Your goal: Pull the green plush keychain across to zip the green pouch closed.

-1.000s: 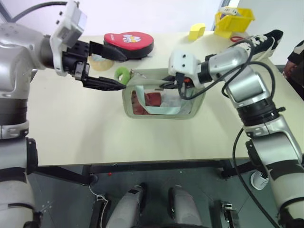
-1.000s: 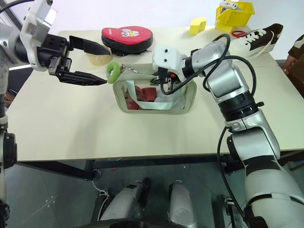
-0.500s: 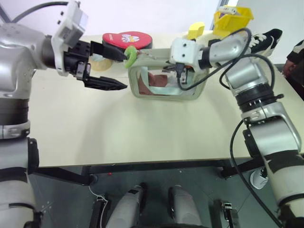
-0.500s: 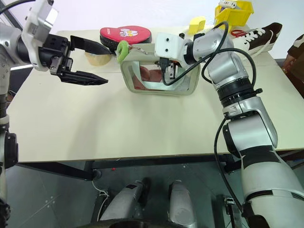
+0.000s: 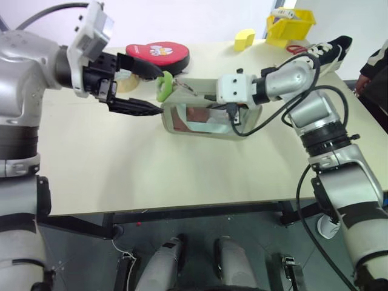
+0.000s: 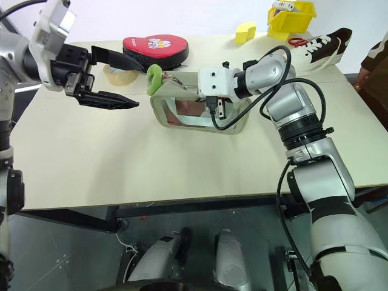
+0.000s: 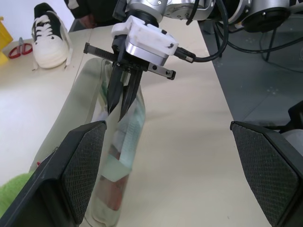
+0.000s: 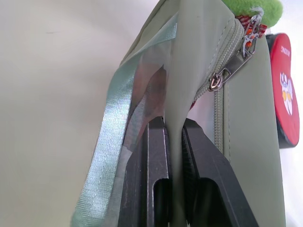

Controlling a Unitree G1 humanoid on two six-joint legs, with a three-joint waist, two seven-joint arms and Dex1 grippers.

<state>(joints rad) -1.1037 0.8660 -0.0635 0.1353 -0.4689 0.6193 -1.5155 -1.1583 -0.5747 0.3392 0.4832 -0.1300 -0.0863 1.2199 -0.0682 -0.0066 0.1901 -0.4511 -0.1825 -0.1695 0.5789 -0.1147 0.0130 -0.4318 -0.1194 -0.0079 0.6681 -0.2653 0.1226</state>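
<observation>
1. Right wrist view: right pincer [image 8: 174,156] clamped on a thin fold of the green pouch [image 8: 246,142], one black finger [image 8: 154,161] on each side of the soft fabric wall, beside the zipper track.
2. Green pouch, location: stood on its edge near the middle of the desk [image 6: 182,163], clear window face toward the camera, red contents visible inside.
3. Green plush keychain [image 6: 154,79]: at the pouch's upper corner nearest the left arm, hanging off the metal zipper pull.
4. Left pincer [image 6: 118,82]: fingers wide apart, holding nothing, just beside the keychain and not touching it.
5. Handling, pouch (judgement): light, limp, pliable; it creases where pinched and will likely sag or swing unless the right grip holds it taut against the pull.
6. Handling, keychain (judgement): fuzzy, compressible, not slippery; squashes under pressure, so a firm pinch is needed.
7. Grasp point (judgement): across the body of the plush ring, close to the metal link, pulling in line with the zipper track.
</observation>
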